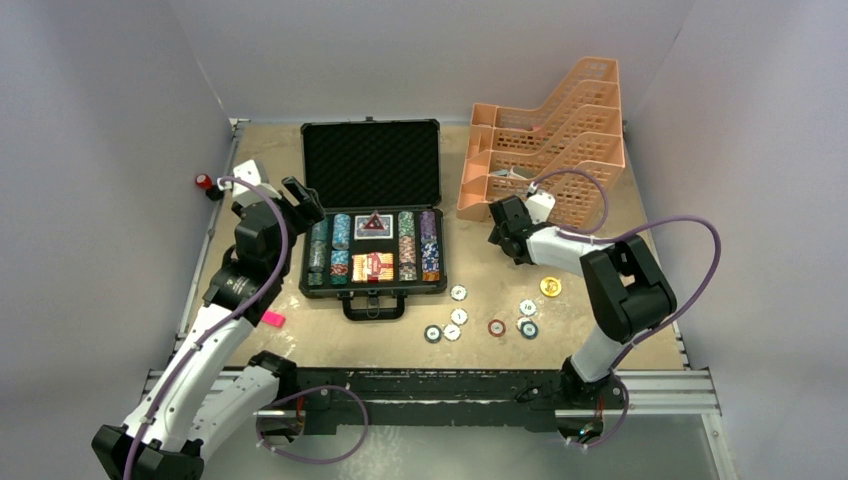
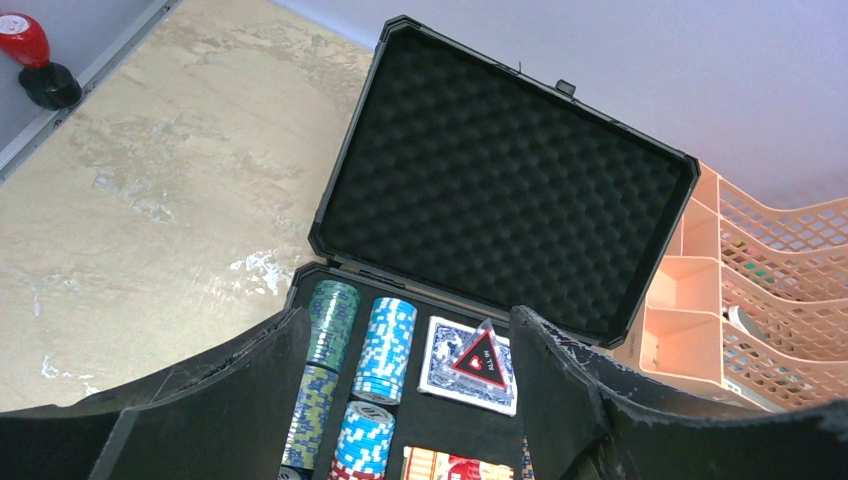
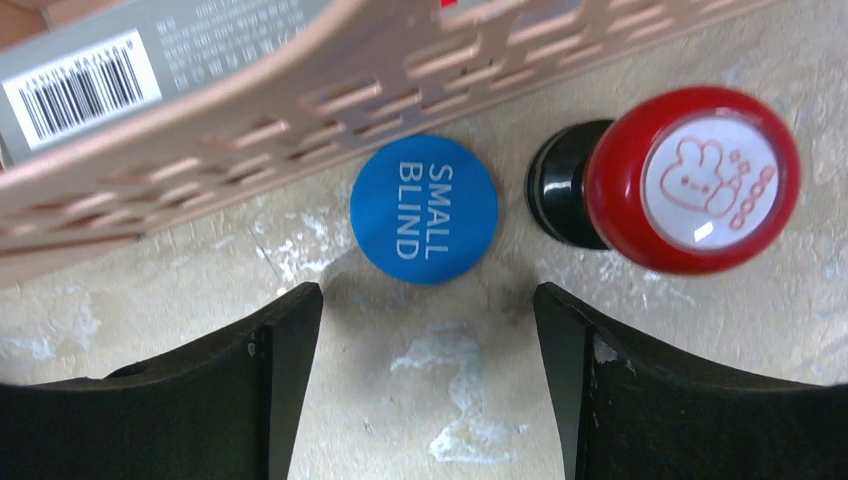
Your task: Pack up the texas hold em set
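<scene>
The black briefcase (image 1: 372,290) lies open mid-table with its foam lid (image 1: 370,160) up. Rows of multicoloured chips (image 1: 340,250) and two card decks (image 1: 373,226) fill it. In the left wrist view I see the lid (image 2: 500,190), blue chips (image 2: 385,345), a blue deck (image 2: 445,375) with a triangular "ALL IN" marker (image 2: 480,360) on it. My left gripper (image 1: 303,203) (image 2: 410,318) is open and empty above the case's left side. Several loose chips (image 1: 459,316) and a gold one (image 1: 550,286) lie in front of the case, to its right. My right gripper (image 1: 503,234) (image 3: 428,310) is open just short of a blue "SMALL BLIND" button (image 3: 424,209).
The peach tray rack (image 1: 545,140) (image 3: 200,160) stands back right, touching distance from the blue button, and holds a barcoded box (image 3: 80,85). A red bunny stamp (image 3: 690,180) stands right of the button. Another red stamp (image 1: 205,182) (image 2: 25,40) sits far left. A pink marker (image 1: 272,319) lies front left.
</scene>
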`<state>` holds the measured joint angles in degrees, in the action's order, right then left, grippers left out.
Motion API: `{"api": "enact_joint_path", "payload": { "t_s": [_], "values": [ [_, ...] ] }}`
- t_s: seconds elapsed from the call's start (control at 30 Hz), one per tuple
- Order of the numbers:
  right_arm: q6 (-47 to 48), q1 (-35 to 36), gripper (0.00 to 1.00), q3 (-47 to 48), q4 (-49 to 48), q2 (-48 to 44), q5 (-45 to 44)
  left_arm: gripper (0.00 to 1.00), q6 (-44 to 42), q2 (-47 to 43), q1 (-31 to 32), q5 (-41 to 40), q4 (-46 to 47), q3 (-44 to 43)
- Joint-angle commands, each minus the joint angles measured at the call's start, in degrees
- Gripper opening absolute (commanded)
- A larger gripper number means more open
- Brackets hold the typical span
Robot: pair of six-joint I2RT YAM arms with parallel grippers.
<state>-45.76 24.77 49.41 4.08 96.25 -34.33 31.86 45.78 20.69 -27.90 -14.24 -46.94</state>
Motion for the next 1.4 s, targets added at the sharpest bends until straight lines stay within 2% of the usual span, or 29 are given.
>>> {"api": "enact_joint_path", "payload": {
  "t_s": [0.0,0.2,0.4,0.57,0.7,0.9,1.17,1.3,1.37],
  "values": [
    [2.6,-1.3,0.8,-0.8,-8.2,0.9,-3.3,0.72,-1.2,0.4,-0.4,-1.0,2.4,0.0],
    [0.8,-2.5,0.77,2.7,-6.2,5.1,-3.0,0.72,-1.3,0.8,-0.6,-1.4,2.4,0.0],
    [-1.6,-2.6,0.68,2.0,-6.8,5.7,-2.9,0.72,-1.2,0.8,-0.7,-1.3,2.6,0.1],
    [-2.1,-2.6,0.58,2.4,-5.1,5.8,-3.3,0.72,-1.1,1.0,-0.7,-1.0,2.7,0.1],
    [-1.6,-2.6,0.54,2.3,-2.7,4.5,-3.2,0.72,-1.1,0.8,-0.7,-1.0,2.7,0.1],
    [-0.9,-0.7,0.53,0.7,1.8,0.4,0.6,0.72,-1.1,0.3,-0.8,-1.0,2.7,0.1],
    [-5.1,7.8,0.54,-1.6,9.3,-2.8,6.0,0.72,-0.9,0.2,-0.9,-0.8,2.6,0.0],
    [-5.0,9.1,0.56,-1.8,11.1,-2.9,8.8,0.72,-0.9,-0.1,-1.0,-0.8,2.6,0.0],
    [-4.6,9.1,0.61,-1.6,11.9,-3.0,9.5,0.72,-0.9,-0.2,-1.0,-0.8,2.5,0.0]
  ]
}}
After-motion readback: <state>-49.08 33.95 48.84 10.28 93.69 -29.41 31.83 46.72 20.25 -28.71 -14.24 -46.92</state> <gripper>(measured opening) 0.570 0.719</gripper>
